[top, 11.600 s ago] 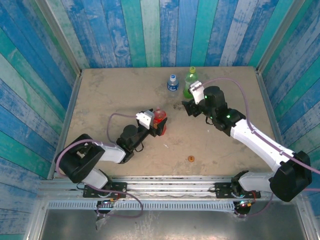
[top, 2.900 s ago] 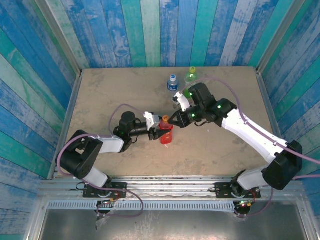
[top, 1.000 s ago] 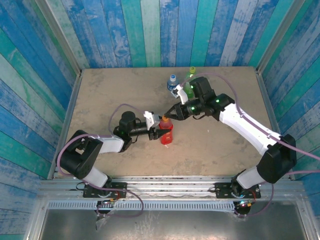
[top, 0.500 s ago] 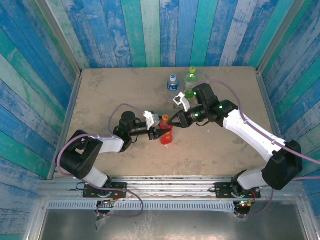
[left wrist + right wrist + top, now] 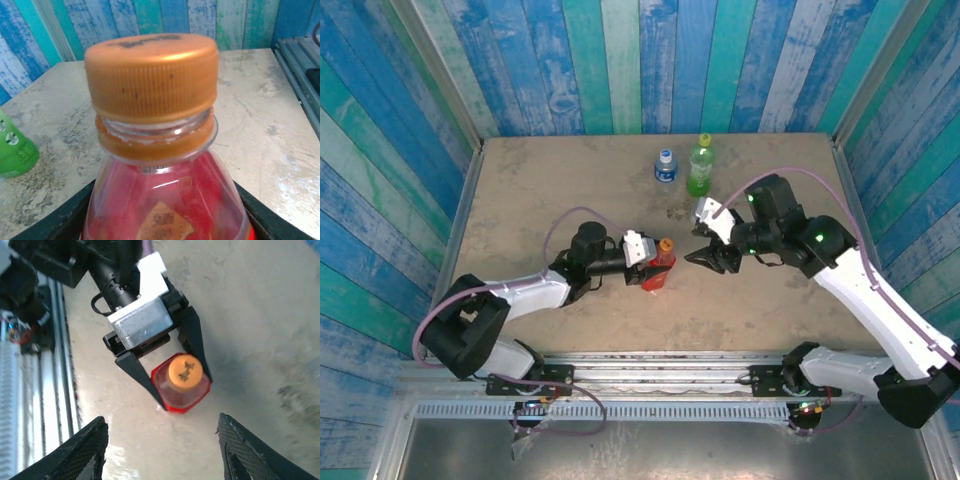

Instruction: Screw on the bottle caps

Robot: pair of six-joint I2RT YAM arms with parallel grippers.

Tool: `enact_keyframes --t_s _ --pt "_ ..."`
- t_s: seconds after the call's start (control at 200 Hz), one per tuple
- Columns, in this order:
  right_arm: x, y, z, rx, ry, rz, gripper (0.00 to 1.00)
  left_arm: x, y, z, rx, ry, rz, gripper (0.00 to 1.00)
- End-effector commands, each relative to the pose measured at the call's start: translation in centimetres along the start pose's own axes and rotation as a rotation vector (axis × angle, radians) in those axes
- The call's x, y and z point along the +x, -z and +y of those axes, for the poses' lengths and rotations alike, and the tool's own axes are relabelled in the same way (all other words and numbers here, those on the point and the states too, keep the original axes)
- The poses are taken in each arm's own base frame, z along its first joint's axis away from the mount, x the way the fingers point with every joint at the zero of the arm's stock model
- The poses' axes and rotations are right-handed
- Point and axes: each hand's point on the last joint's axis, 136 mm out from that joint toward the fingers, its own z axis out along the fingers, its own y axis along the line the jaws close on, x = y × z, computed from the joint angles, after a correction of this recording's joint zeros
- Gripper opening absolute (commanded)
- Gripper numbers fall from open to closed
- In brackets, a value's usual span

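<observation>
At desk (image 5: 540, 200) centre: the red bottle (image 5: 165, 200) stands upright with the orange cap (image 5: 151, 75) on its neck.
Left tool (image 5: 182, 390): my jaws are closed on the bottle's body from its 9 o'clock side, one finger on each flank.
Right tool (image 5: 710, 258): jaws parted and holding nothing, just off the bottle at its 3 o'clock, apart from the cap.
Cap seating: a thin band of bare neck shows between the cap and the collar ring, so I judge it may want more turning.
Handling: the bottle looks like thin, light plastic that would dent or tip under a hard squeeze. The cap is small and stiff, and its ribbed skirt offers bite.
Where to grip: opposite sides of the ribbed skirt, coming from above, while my left tool steadies the body.
Others: the green bottle (image 5: 699, 170) and the clear bottle (image 5: 665, 166) stand capped toward 12 o'clock, close together.
</observation>
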Motion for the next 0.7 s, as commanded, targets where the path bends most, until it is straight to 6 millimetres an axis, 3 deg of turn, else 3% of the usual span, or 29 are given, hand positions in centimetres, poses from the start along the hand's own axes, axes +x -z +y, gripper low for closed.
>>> enact_keyframes --t_s 0.0,0.175,0.37,0.696 --pt "1.7 0.0 1.1 -0.021 0.331 0.132 0.61 1.2 0.3 -1.0 0.027 0.003 0.074 0.59" --pt "2.6 -2.1 1.1 -0.081 0.447 0.283 0.57 0.7 0.3 -1.5 0.054 0.002 0.049 0.58" --pt "1.8 -4.2 0.5 -0.101 0.462 0.313 0.49 0.7 0.4 -1.7 0.064 -0.001 0.044 0.57" --pt "1.0 -6.0 -0.3 -0.111 0.427 0.322 0.49 0.6 0.5 -1.9 0.066 -0.009 0.041 0.57"
